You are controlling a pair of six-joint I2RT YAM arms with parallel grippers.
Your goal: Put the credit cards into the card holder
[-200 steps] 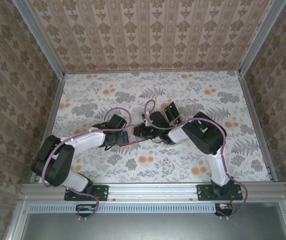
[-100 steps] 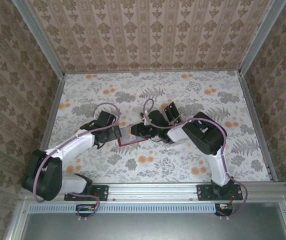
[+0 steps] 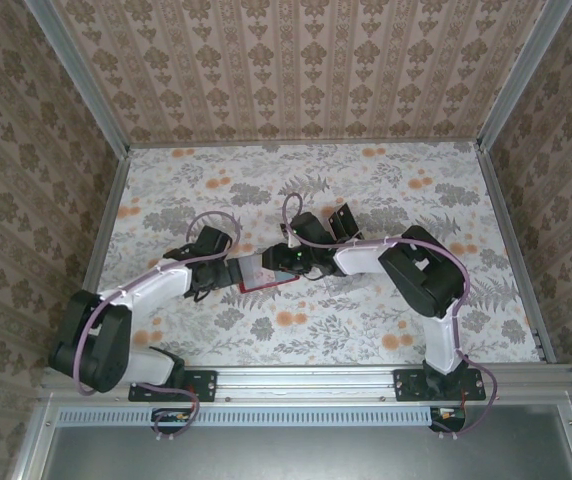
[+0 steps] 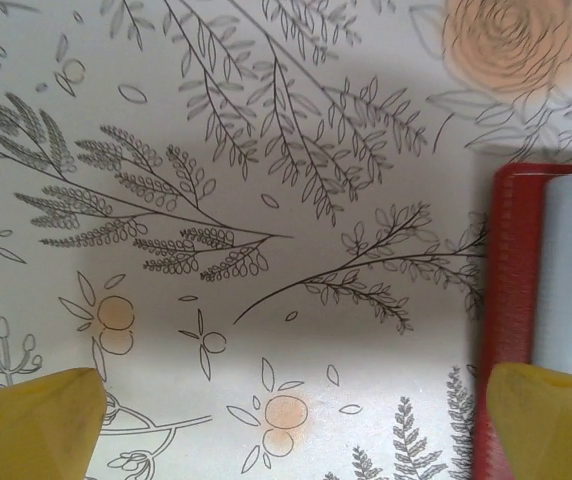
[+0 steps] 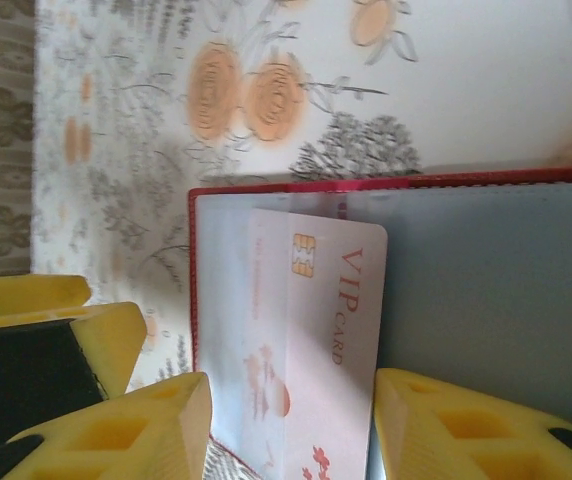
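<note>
The card holder point(image 3: 266, 284) lies open on the floral table between my two grippers, red-rimmed point(image 5: 366, 183) with a grey inside. A pale pink credit card point(image 5: 331, 320) with a gold chip and "VIP CARD" lettering sits partly under its translucent pocket. My right gripper point(image 3: 284, 262) hovers over the holder. In the right wrist view the right gripper point(image 5: 291, 430) stands open, its yellow fingers either side of the card's near end. My left gripper point(image 3: 228, 272) is just left of the holder. Seen from the left wrist, the left gripper point(image 4: 296, 420) is wide open over bare table, with the holder's red edge point(image 4: 511, 300) by its right fingertip.
Wallpapered walls point(image 3: 296, 70) and metal rails enclose the table on three sides. A small black object point(image 3: 344, 220) sits just behind the right wrist; I cannot tell what it is. Bare floral tabletop point(image 3: 416, 180) stretches to the back and right.
The right gripper's jaws have opened around the card. The left gripper has drawn back to the left, off the holder.
</note>
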